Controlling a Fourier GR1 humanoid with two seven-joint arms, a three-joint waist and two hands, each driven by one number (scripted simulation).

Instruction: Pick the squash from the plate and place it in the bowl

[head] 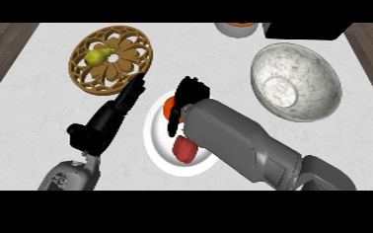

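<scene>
An orange squash lies at the far side of the white plate, mostly hidden under my right hand. That hand hangs right over it, pointing down, and its forearm crosses the plate from the lower right. A red vegetable lies on the near part of the same plate. The marbled grey bowl stands to the right, tilted toward me and holding nothing. My left hand is open just left of the plate, its straight fingers pointing at the far side.
A carved wooden trivet with a yellow-green pear on it sits at the back left. At the far edge are a small bowl with something orange and a black box. Dark floor shows beyond both counter sides.
</scene>
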